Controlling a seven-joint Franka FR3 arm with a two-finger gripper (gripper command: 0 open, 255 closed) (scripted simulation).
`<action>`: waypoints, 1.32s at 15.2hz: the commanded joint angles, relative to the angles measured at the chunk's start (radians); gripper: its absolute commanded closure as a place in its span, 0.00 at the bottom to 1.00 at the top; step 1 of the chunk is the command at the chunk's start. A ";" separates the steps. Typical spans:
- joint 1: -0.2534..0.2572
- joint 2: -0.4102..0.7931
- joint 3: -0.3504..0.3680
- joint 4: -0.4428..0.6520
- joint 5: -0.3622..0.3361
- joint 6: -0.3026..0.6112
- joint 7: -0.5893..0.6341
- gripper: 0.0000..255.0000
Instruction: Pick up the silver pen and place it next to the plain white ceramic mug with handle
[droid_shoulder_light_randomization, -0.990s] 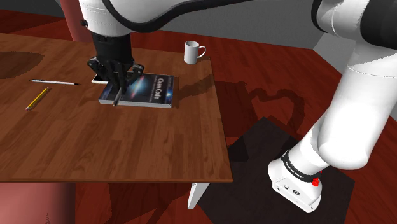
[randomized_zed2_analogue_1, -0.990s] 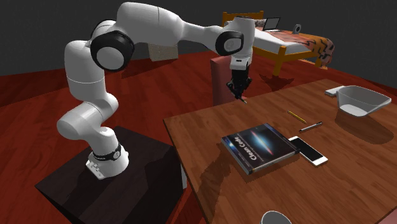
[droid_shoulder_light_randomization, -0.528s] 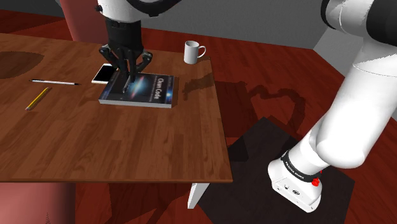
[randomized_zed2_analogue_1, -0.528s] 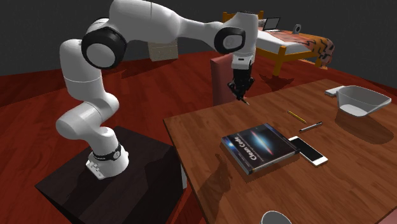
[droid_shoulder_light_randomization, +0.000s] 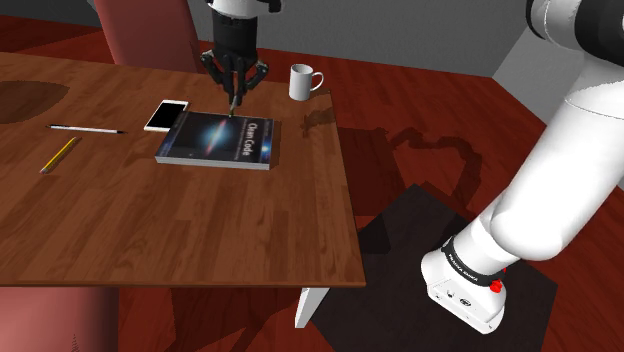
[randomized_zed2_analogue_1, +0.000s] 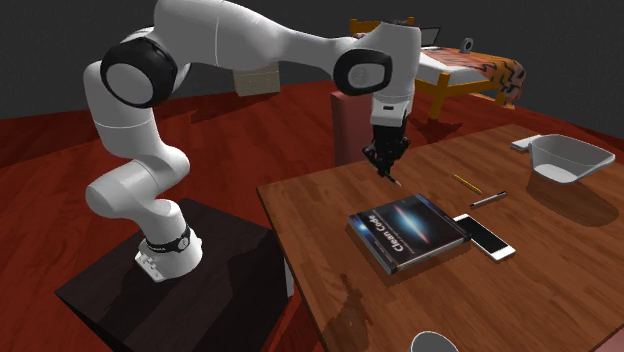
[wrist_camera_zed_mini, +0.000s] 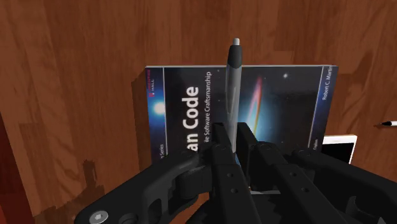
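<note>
My gripper (droid_shoulder_light_randomization: 236, 84) is shut on a grey pen (wrist_camera_zed_mini: 233, 89), which sticks out past the fingertips and hangs over the far edge of a dark book (droid_shoulder_light_randomization: 216, 140). The pen's tip (droid_shoulder_light_randomization: 236, 104) points down, clear of the table. A white mug with a handle (droid_shoulder_light_randomization: 304, 82) stands upright near the table's far edge, a short way towards the shoulder view's right of the gripper. In the second exterior view the gripper (randomized_zed2_analogue_1: 385, 160) is above the table beyond the book (randomized_zed2_analogue_1: 410, 230), and the mug's rim (randomized_zed2_analogue_1: 435, 343) shows at the bottom edge.
A white phone (droid_shoulder_light_randomization: 166, 115) lies against the book's far corner. A thin pen (droid_shoulder_light_randomization: 88, 128) and a yellow pencil (droid_shoulder_light_randomization: 60, 154) lie further towards the shoulder view's left. A grey bowl (randomized_zed2_analogue_1: 568, 158) sits at the table's far end. The table edge (droid_shoulder_light_randomization: 345, 190) drops to red floor.
The gripper, still clasping the pen, has travelled from over the book's phone-side corner towards the shoulder view's upper right, closer to the mug. Nothing on the table moved.
</note>
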 joint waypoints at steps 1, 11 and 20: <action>-0.033 -0.006 -0.016 -0.002 0.010 -0.002 -0.052 1.00; -0.161 0.033 -0.093 0.058 0.023 -0.027 -0.266 1.00; -0.242 0.136 -0.150 0.195 0.006 -0.068 -0.413 1.00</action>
